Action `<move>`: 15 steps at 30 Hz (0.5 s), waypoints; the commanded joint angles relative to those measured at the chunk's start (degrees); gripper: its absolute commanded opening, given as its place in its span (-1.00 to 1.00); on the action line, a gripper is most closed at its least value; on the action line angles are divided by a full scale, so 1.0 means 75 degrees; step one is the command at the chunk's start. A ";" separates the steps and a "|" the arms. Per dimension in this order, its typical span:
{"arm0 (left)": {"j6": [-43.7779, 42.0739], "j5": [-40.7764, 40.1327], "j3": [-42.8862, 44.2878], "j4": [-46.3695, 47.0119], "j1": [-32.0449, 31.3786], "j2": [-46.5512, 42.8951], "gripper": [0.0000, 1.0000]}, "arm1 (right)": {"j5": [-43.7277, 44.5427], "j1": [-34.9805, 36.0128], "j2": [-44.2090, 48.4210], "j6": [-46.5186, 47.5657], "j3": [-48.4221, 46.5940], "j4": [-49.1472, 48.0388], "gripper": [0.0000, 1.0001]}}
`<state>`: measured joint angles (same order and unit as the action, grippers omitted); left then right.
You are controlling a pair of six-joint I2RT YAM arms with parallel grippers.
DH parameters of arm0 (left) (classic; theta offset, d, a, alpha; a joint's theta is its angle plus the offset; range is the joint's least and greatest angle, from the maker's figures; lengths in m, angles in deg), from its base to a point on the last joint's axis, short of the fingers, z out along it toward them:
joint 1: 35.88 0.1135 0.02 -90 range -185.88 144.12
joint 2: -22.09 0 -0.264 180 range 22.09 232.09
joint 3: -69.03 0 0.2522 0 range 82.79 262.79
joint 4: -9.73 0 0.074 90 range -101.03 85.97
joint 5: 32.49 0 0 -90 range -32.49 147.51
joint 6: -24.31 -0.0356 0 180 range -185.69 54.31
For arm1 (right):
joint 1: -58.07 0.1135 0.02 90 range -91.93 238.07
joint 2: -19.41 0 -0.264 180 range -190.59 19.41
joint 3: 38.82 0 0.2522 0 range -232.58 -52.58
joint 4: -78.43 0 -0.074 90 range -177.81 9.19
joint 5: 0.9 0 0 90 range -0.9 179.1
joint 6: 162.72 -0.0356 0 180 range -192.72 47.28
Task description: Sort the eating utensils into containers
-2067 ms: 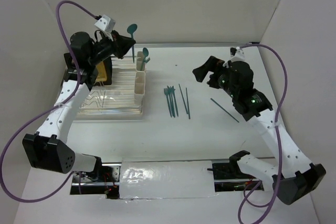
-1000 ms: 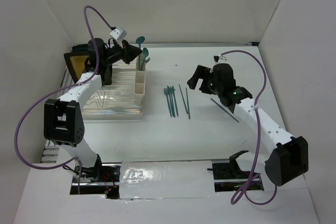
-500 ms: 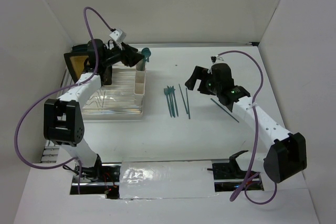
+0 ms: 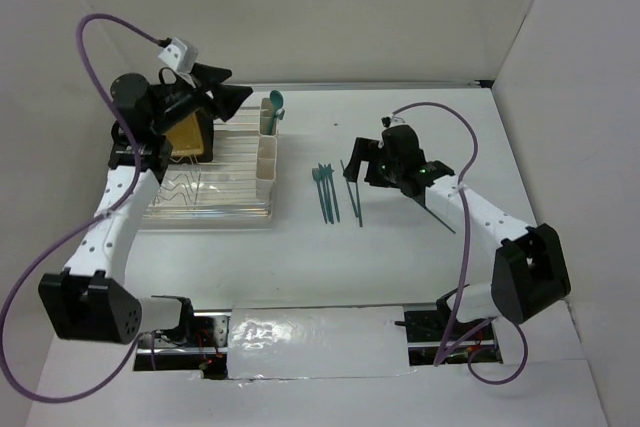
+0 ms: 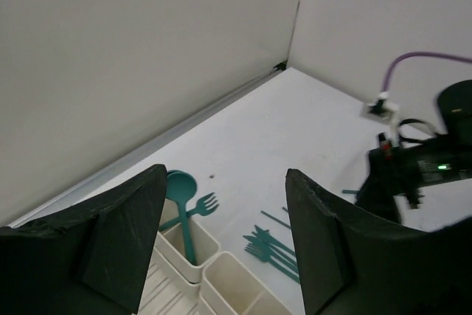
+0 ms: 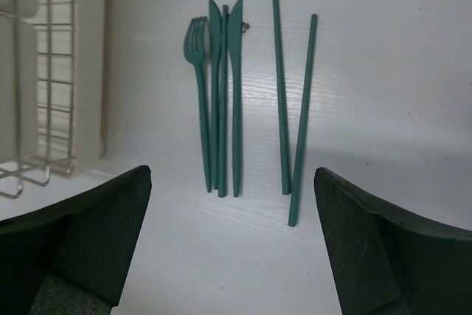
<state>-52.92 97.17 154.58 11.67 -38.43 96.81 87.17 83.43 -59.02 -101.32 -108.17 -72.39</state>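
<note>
Two white-and-black arms reach out from the near edge. The left arm (image 4: 115,187) rises tall and bends rightward at the wrist. The left pincer (image 4: 228,95) is held high, jaws spread wide and empty. The right arm (image 4: 480,209) stretches low toward the left. The right pincer (image 4: 352,162) points downward, jaws likewise apart and empty.

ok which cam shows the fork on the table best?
Right wrist: the fork is whole, tines distinct. Top external shows a thin teal line; left wrist shows the bunch small, fork tines still discernible.
</note>
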 commanded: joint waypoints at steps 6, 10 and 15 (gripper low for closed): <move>0.0163 0.1039 -0.0430 -0.2349 -0.0456 -0.1325 0.58 | 0.1309 0.0145 -0.0827 0.0390 0.0041 -0.0240 0.75; -0.0731 0.1005 -0.1109 -0.2527 -0.0913 -0.1829 0.61 | 0.1933 -0.0252 -0.0769 0.0520 0.0123 0.0217 0.67; -0.0777 0.1017 -0.2375 -0.1861 -0.1207 -0.2181 0.66 | 0.1946 -0.1282 -0.0290 0.0999 0.0615 0.0440 0.61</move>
<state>-56.68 103.58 139.54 -5.05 -46.87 81.92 98.78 78.29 -65.10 -96.99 -105.62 -71.21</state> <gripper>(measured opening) 0.829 0.812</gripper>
